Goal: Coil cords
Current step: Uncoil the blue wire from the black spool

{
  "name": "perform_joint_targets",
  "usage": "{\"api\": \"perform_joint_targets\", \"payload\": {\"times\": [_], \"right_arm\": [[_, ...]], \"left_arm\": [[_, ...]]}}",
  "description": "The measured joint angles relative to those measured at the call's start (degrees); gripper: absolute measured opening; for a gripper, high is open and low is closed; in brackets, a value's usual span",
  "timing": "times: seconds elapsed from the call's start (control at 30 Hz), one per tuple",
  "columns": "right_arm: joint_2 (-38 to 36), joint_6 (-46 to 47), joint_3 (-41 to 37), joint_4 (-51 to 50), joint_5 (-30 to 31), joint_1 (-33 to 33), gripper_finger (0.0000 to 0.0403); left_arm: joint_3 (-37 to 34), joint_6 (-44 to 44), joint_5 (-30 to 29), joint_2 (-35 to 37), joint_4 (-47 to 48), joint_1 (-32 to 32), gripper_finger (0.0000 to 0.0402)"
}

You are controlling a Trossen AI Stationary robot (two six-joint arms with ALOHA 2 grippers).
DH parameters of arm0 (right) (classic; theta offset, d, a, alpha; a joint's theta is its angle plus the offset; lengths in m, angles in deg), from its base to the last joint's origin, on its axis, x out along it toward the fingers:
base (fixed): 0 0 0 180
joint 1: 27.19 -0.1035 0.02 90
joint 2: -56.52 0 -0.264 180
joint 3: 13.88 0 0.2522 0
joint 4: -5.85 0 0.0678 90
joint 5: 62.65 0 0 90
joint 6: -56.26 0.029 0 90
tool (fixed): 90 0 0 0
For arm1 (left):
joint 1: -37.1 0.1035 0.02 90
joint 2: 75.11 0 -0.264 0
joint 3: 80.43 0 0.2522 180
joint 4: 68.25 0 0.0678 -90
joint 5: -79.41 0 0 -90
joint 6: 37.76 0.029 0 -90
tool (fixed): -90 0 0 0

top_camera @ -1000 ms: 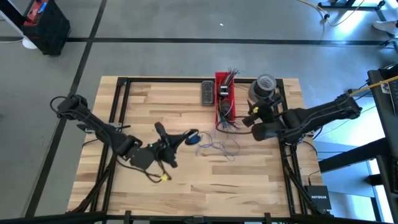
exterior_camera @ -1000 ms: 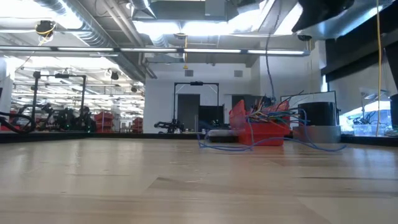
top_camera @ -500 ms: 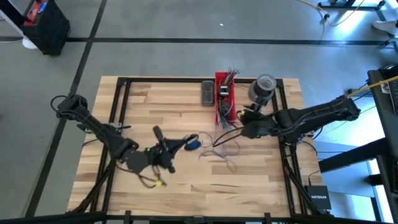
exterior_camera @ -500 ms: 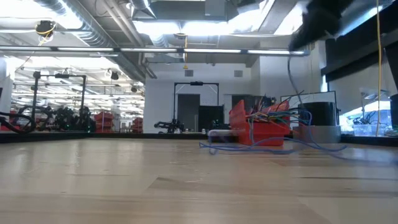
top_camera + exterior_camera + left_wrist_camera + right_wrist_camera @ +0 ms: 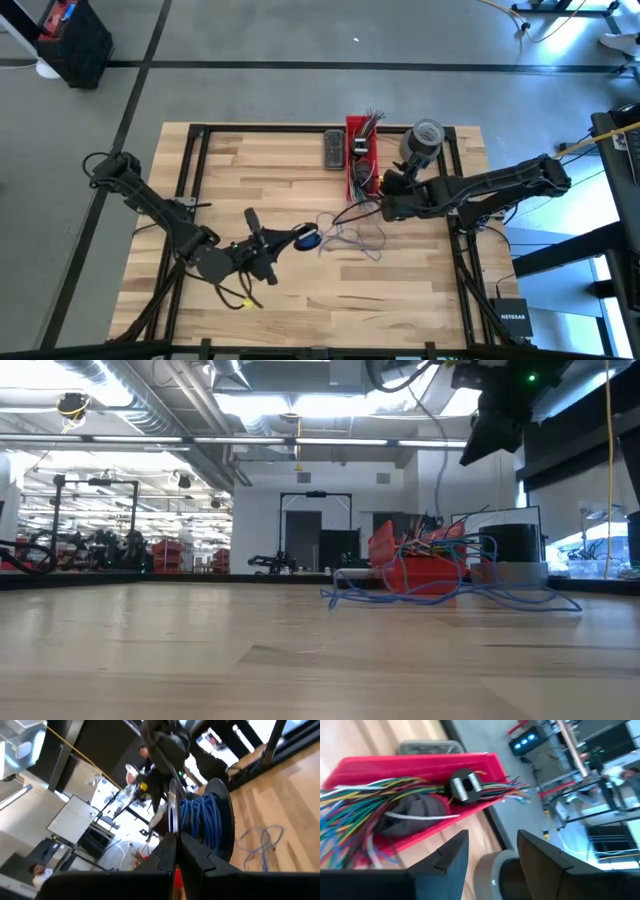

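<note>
The cords (image 5: pixel 350 236) are spread in a loose blue tangle near the middle of the table (image 5: pixel 290 170), just near of the red tray (image 5: pixel 352 130). Part of the blue cord is already wound on a spool (image 5: pixel 206 820), which is seen just beyond the left gripper (image 5: pixel 174 851); that gripper's fingers are pressed together on what looks like the spool's thin edge, though the contact itself cannot be made out.

The right gripper is held above the table beside the tray and the tape roll (image 5: pixel 424 138), its fingers (image 5: pixel 451 857) partly open with nothing between them.

The cords are judged very light, limp and springy, so loops are likely to slip and snag on one another. A free strand is best taken close to the spool, well clear of the coloured wire ends (image 5: pixel 355 795) in the tray.
</note>
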Motion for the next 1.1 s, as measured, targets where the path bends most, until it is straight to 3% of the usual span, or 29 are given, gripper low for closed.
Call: {"api": "perform_joint_targets", "payload": {"times": [0.2, 0.43, 0.67, 0.83, 1.1], "right_arm": [[0.0, -0.8, 0.0, 0.5, 1.7, 0.0, 0.0172], [0.0, -4.7, 0.0, 5.6, -7.6, 0.0, 0.0172], [2.8, -17.5, 0.0, 19.8, -13.9, 0.0, 0.0172], [5.9, -19.5, 0.0, 22.3, -11.9, 0.1, 0.0172], [7.8, -20.3, 0.0, 28.7, -12.3, 0.1, 0.0172]], "left_arm": [[0.0, -2.5, 0.0, 0.0, 2.8, 1.6, 0.0005], [0.0, -4.6, 0.4, 0.0, 2.7, 4.9, 0.0005], [0.0, -6.9, 6.0, 0.0, -0.5, 10.3, 0.0005], [0.0, -6.7, 21.3, 0.0, -2.2, 12.8, 0.0005], [0.0, -11.4, 38.6, -0.4, 1.1, 15.9, 0.0005]]}}
